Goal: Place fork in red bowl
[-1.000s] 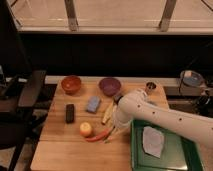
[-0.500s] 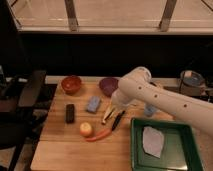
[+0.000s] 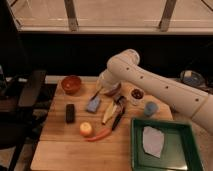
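gripper up by the bowls, can't tell if it's holding something

the banana looks to be the pale slender thing lying flat on the wooden board, around the middle. it sits between the blue sponge and the black-handled utensil and isn't in any bowl. the red bowl is at the back left of the board, well apart from the banana.

the white arm reaches in from the right and bends down. the gripper hangs high between the red bowl and the purple bowl, just behind the sponge. honestly can't tell if it's open, closed or holding something.

a chili pepper lies near the front, just below the banana. off to the right there's a green tray.
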